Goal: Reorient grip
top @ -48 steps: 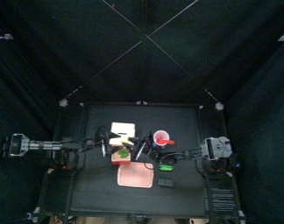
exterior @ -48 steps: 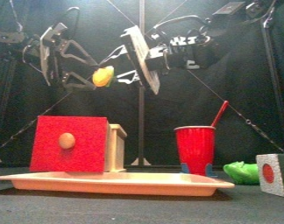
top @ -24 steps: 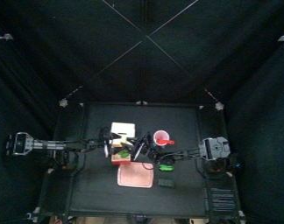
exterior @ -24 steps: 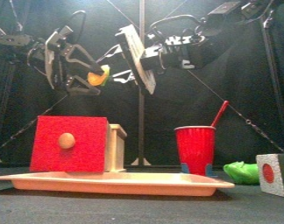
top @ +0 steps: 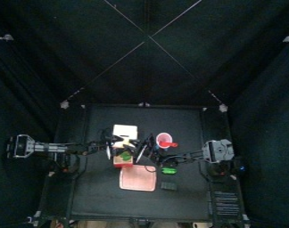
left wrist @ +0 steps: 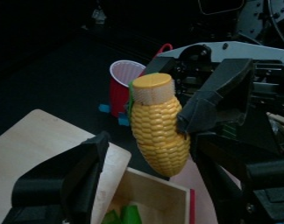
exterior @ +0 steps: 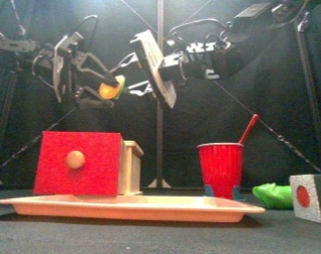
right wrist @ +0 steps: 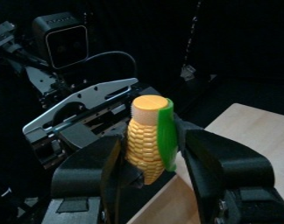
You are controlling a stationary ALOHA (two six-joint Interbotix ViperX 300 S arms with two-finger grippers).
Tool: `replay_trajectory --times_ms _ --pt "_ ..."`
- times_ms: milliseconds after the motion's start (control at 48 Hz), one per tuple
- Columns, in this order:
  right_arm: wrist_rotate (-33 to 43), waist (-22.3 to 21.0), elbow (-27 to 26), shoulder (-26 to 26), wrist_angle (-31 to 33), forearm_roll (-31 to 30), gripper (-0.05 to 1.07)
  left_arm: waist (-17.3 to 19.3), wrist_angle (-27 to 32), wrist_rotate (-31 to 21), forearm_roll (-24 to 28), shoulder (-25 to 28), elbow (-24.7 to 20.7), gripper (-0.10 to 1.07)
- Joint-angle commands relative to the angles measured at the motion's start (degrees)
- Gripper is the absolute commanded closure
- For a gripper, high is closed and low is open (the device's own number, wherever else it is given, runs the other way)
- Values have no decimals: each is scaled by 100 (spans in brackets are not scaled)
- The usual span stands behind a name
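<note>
1. I see the right gripper (right wrist: pixel 151 171) clamped on a corn cob (right wrist: pixel 148 140), high above the red box.
2. The left gripper (left wrist: pixel 145 175) surrounds it, fingers apart.

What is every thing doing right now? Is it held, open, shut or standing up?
corn, held in the air
right gripper, shut on the corn
left gripper, open, one jaw on each side of the corn
red cup, standing upright
red box, standing upright
</note>
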Motion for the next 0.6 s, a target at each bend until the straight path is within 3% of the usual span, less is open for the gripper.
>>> replay_trajectory --times_ms 0,229,500,583 --pt "-18 9 -141 -105 -53 -35 43 9 -53 9 35 0 -114 17" --pt "-18 18 -114 -97 -53 -97 37 18 -53 9 70 -9 -97 34" --pt "-18 53 -105 -123 -53 -431 3 18 -53 18 70 -97 9 35" --pt "0 62 -62 -176 -53 -642 -2 26 -44 18 114 -185 97 35"
